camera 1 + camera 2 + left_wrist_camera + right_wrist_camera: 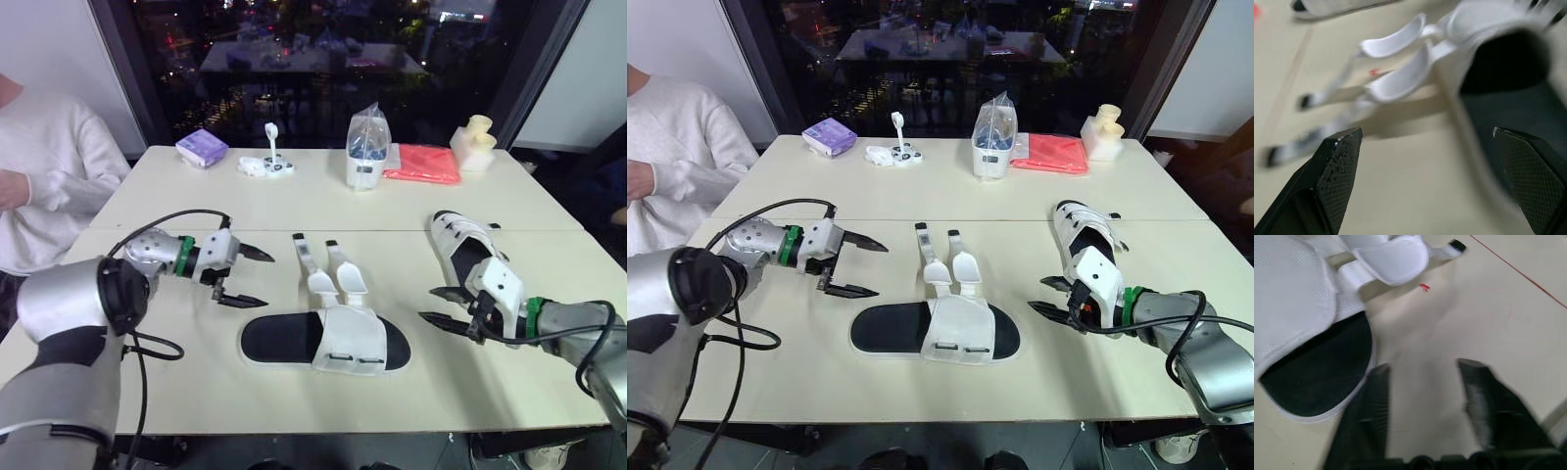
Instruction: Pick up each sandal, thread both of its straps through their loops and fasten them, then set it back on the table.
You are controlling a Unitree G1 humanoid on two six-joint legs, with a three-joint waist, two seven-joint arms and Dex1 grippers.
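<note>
A white sandal with a black footbed [323, 341] lies flat at the table's front centre, its two straps [328, 269] unfastened and spread away toward the far side. A second white sandal [468, 247] lies at the right with its straps closed over the top. My left gripper [247, 277] hovers open just left of the near sandal's straps, fingers pointing right. My right gripper [438, 305] is partly closed, low over the table, just right of the near sandal's toe end [1317, 372]. Neither holds anything.
At the table's far side stand a purple packet [202, 148], a small white gadget [267, 162], a clear bag on a white holder [365, 147], a red cloth [423, 163] and a cream object [475, 143]. A person in a white sweater [44, 176] sits at the left.
</note>
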